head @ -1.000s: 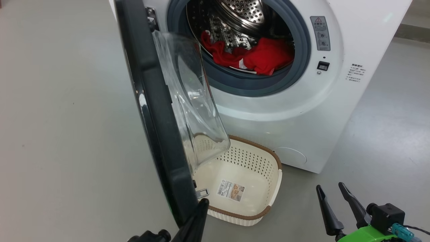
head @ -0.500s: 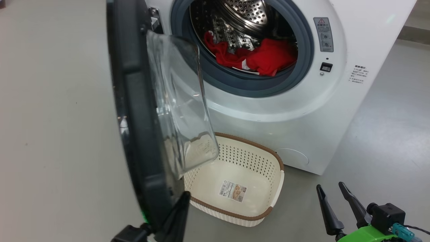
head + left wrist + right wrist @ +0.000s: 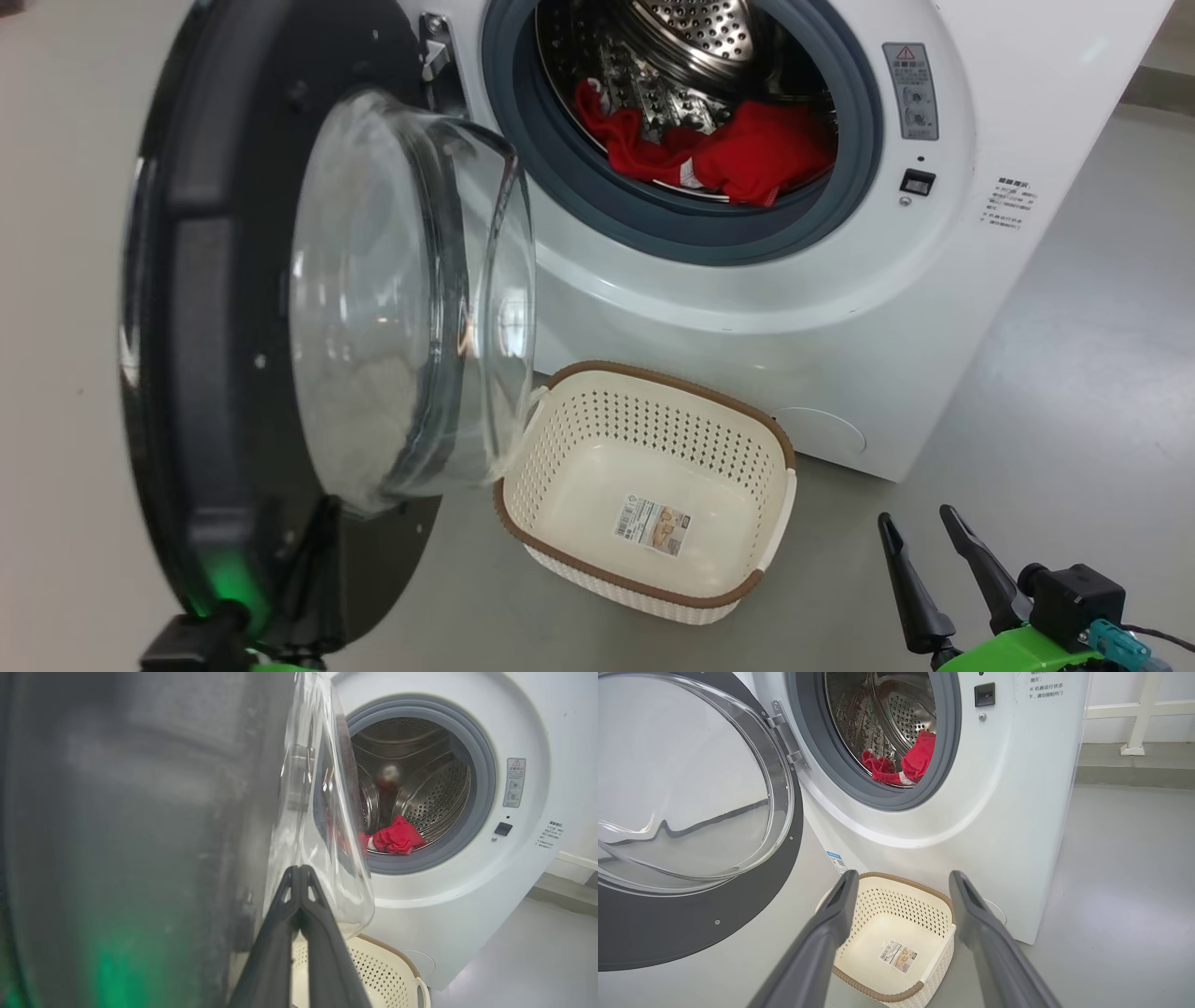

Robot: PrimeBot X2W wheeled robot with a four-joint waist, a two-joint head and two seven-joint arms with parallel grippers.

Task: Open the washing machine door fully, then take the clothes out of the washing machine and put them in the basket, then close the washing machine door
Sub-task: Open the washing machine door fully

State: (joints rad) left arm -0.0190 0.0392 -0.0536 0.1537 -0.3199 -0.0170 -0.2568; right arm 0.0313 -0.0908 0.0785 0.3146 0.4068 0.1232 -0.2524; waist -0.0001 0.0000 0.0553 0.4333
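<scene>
The washing machine door (image 3: 215,280) has swung much wider than a second ago. Then it stood edge-on to my head; now its inner face is turned toward me.

From my head, the door hangs on its hinge at the left of the washing machine (image 3: 747,308), its clear bowl window (image 3: 392,299) bulging out over the near-left corner of the basket (image 3: 653,420). The clothes (image 3: 747,154), bright red, lie in the bottom of the steel drum (image 3: 691,37) behind the grey gasket (image 3: 672,233). The basket sits on the grey floor (image 3: 1074,327) just before the machine, below the opening, with a paper label (image 3: 653,525) on its bottom. My right claw (image 3: 913,515) hangs at the lower right, well apart from the basket.

From my left wrist, my left claw (image 3: 299,870) is clenched, fingers pressed together with nothing between them. It lies close against the door's dark inner rim, below the glass bowl; I cannot tell whether it touches. Past the glass I see the red clothes in the drum and a corner of the basket.

From my right wrist, my right claw is released, its fingers spread wide and holding nothing. The basket shows between them on the floor. The door stands open at the left, and a blue sticker (image 3: 836,861) sits low on the machine's front.
</scene>
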